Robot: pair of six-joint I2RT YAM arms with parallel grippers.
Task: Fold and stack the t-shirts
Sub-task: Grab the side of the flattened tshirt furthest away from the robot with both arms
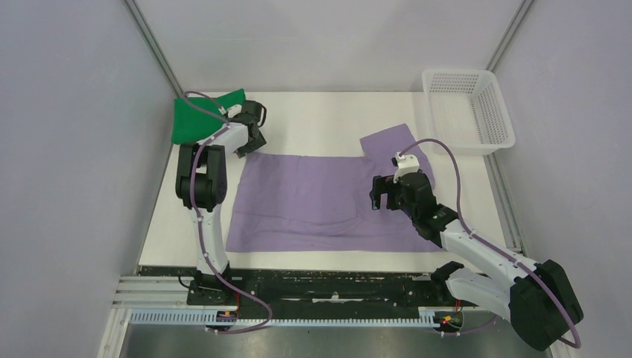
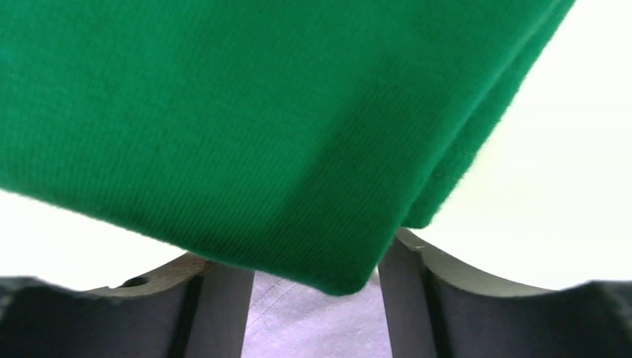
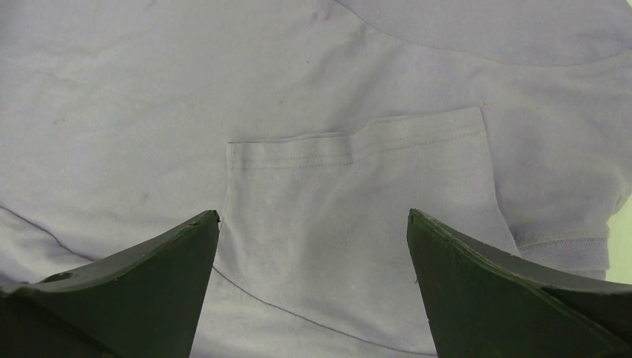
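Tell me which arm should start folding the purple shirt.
Left. The right gripper hangs with jaws open directly over the purple shirt, above its folded-in sleeve. The left gripper sits at the shirt's far corner, beside the green shirt.

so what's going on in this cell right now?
Shirt folding, early on. The purple shirt lies flat on the table, its near side already folded in. The right fingers hang open over its folded-in sleeve, holding nothing. The left fingers are open at the shirt's far-left corner, right beside a folded green shirt in the table's far-left corner. A white basket sits far right.
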